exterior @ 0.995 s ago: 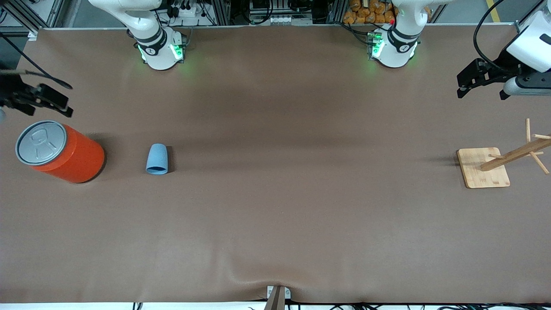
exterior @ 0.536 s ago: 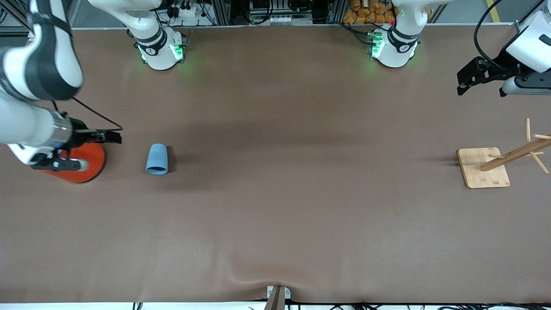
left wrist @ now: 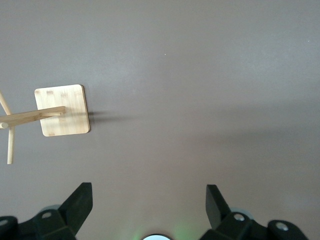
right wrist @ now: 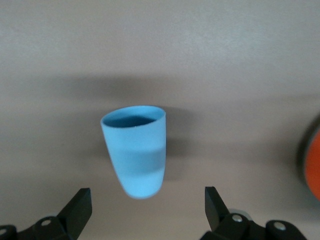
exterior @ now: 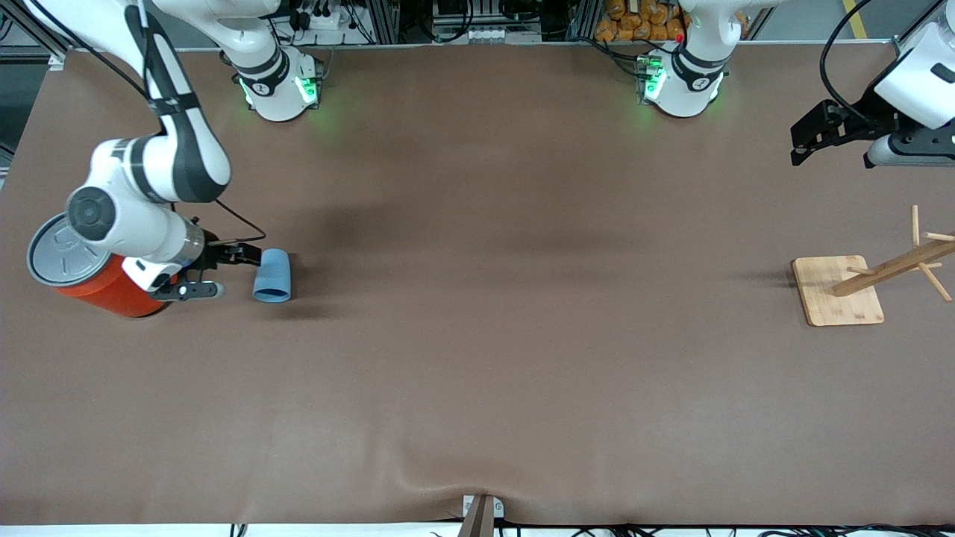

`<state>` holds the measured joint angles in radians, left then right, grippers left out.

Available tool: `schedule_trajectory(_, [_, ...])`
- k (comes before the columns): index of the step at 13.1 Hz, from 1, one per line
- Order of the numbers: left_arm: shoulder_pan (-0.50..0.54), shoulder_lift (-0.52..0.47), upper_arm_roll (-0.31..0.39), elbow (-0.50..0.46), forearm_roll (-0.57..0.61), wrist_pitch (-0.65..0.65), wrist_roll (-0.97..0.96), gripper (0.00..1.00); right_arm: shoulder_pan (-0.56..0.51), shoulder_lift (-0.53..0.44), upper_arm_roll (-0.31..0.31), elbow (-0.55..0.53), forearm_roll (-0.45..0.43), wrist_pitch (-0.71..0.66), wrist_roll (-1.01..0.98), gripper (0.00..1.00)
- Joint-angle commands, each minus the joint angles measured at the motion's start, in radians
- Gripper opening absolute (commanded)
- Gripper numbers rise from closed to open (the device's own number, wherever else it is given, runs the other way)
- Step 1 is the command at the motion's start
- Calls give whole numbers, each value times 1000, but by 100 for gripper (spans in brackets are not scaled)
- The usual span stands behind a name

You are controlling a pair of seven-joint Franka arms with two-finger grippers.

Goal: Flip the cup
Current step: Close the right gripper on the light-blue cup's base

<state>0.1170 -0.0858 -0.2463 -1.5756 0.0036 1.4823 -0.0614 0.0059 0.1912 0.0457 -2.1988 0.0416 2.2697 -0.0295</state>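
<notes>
The light-blue cup point(exterior: 272, 276) lies on its side on the brown table, near the right arm's end, with its wide mouth toward the front camera. In the right wrist view the cup point(right wrist: 137, 155) shows its dark-blue inside, and its closed narrow end points at the gripper. My right gripper point(exterior: 222, 274) is open and empty, still well above the table beside the cup between it and the orange can. In its own view the right gripper point(right wrist: 147, 220) has one finger on each side, just short of the cup's closed end. My left gripper point(exterior: 802, 149) waits open and empty in the air at the left arm's end, and it shows in its own view point(left wrist: 149, 210).
A big orange can with a grey lid point(exterior: 104, 294) stands beside the right gripper at the table's end, partly covered by the right arm; its edge shows in the right wrist view point(right wrist: 312, 167). A wooden peg stand on a square base point(exterior: 835, 294) is at the left arm's end and shows in the left wrist view point(left wrist: 62, 110).
My right arm has swung in from the table's end, passed over the orange can and come partway down beside the cup. The cup and the left arm have not moved.
</notes>
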Motion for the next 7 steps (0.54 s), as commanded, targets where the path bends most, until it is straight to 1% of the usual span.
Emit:
schedule_trajectory(1, [9,15,-11,2,-17,3,6,100,35,-4,-3,-101,17,137,-20,100])
schedule_trajectory(7, [4,20,-17,-12,-11,19,-2,100,68,108,-4,-102,11,283,-49,100])
